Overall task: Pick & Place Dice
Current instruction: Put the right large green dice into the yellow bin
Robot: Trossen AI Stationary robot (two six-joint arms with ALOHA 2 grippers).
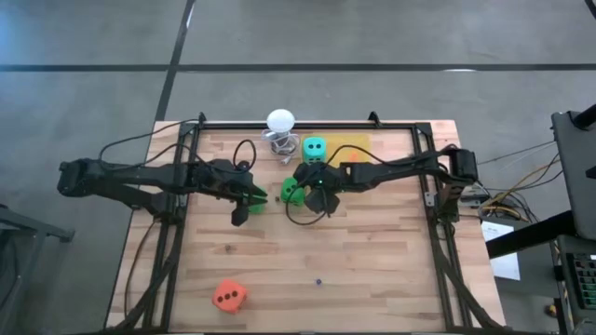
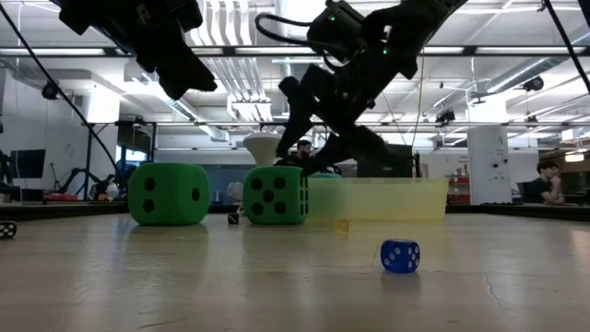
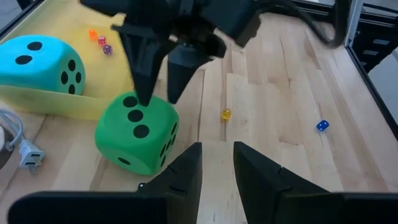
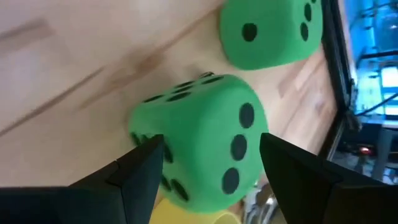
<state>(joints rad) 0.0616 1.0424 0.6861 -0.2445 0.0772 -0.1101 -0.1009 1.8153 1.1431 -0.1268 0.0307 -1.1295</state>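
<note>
Wood table (image 1: 372, 270): right claw (image 4: 208, 180) spread around green die (image 4: 199, 143) (untouched); left claw (image 3: 216, 163) empty, part-open

Four soft dice with black pips on the desk (image 1: 372, 270)

Two green dice (image 1: 292, 192) (image 1: 256, 204) sit mid-desk near each other; the teal die (image 1: 315, 148) rests on a yellow tray (image 1: 349, 144); the orange-red die (image 1: 228, 296) lies well apart, near the front edge.

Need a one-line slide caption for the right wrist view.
Right gripper open, fingers straddling a green die; second green die beyond.
</note>
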